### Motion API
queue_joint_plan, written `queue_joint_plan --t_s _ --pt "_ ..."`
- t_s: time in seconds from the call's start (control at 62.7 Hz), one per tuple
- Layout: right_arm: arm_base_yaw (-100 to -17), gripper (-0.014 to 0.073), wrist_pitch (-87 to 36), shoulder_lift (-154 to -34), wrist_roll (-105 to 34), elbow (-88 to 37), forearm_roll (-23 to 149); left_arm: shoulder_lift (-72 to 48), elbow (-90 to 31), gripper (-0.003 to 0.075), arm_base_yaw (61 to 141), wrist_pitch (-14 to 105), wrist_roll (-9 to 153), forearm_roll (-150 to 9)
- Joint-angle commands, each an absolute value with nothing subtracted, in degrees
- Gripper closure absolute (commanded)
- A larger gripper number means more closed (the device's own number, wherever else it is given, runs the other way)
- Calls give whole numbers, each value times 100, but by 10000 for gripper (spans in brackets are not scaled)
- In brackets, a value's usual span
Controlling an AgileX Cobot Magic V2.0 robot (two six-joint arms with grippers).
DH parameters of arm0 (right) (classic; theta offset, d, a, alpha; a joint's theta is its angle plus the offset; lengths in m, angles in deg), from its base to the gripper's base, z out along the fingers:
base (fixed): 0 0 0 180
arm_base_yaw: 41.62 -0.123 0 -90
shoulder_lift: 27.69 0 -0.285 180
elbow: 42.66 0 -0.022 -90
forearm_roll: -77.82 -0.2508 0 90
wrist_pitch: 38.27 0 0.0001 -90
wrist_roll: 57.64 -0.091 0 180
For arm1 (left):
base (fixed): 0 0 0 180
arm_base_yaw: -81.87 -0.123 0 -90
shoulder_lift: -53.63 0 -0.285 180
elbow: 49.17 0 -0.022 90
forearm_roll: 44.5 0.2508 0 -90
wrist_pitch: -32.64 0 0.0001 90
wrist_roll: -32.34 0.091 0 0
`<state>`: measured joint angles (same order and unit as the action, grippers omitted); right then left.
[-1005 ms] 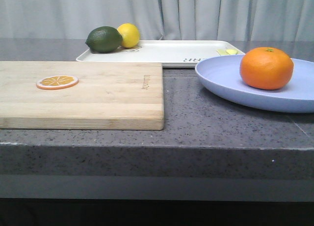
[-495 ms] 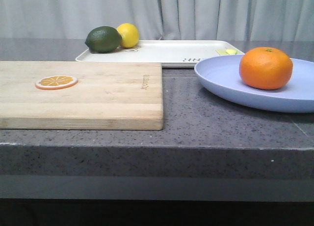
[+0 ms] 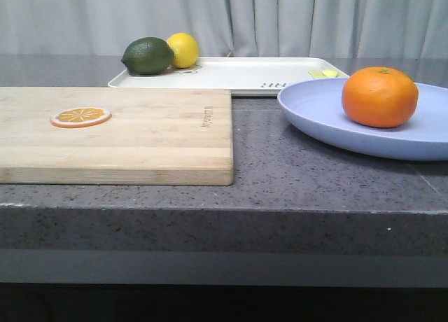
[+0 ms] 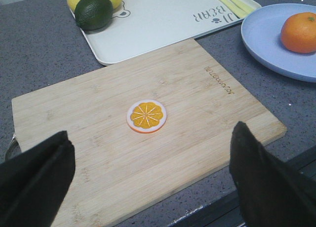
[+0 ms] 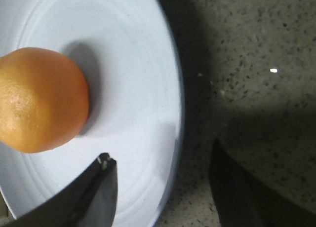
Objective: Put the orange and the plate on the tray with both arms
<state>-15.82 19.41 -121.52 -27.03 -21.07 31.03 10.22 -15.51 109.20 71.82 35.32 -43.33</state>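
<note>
The orange [image 3: 380, 96] sits in the pale lavender-blue plate [image 3: 329, 115] on the right of the counter. The off-white tray [image 3: 238, 75] lies behind, its near right corner next to the plate. Neither gripper shows in the front view. My left gripper [image 4: 150, 177] is open and empty above the near edge of the cutting board; the orange [image 4: 299, 32], plate [image 4: 266, 44] and tray [image 4: 163, 19] lie beyond it. My right gripper [image 5: 165, 187] is open and straddles the plate's rim [image 5: 175, 118], one finger over the plate, the other over the counter. The orange [image 5: 39, 101] is close by.
A wooden cutting board [image 3: 140, 133] with a flat orange slice [image 3: 80, 117] fills the left of the counter. A lime [image 3: 148, 56] and a lemon [image 3: 183, 49] sit on the tray's far left corner, and pale yellow strips [image 3: 323, 73] lie at its right end.
</note>
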Motion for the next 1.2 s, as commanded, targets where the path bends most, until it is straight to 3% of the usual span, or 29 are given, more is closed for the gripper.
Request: queue_joint_plan --t_s 0.0,0.511,0.75,1.069,1.181 --pt "-1530 199 1910 -11990 -2596 -2290 2747 1029 -1685 99 10911 6780 3486 -4338" --pt "-1852 202 1481 -12009 -2596 -2290 2627 1029 -1685 99 10911 6780 3486 -4361" --pt "-1852 337 1470 -12040 -2596 -2290 2632 1029 -1685 99 10911 6780 3486 -4361" --pt "-1852 347 1538 -12233 -2596 -2290 2666 1029 -1685 99 10911 6780 3486 -4361" --pt "-1852 410 1521 -12233 -2596 -2290 2666 1029 -1685 99 10911 6790 3486 -4361"
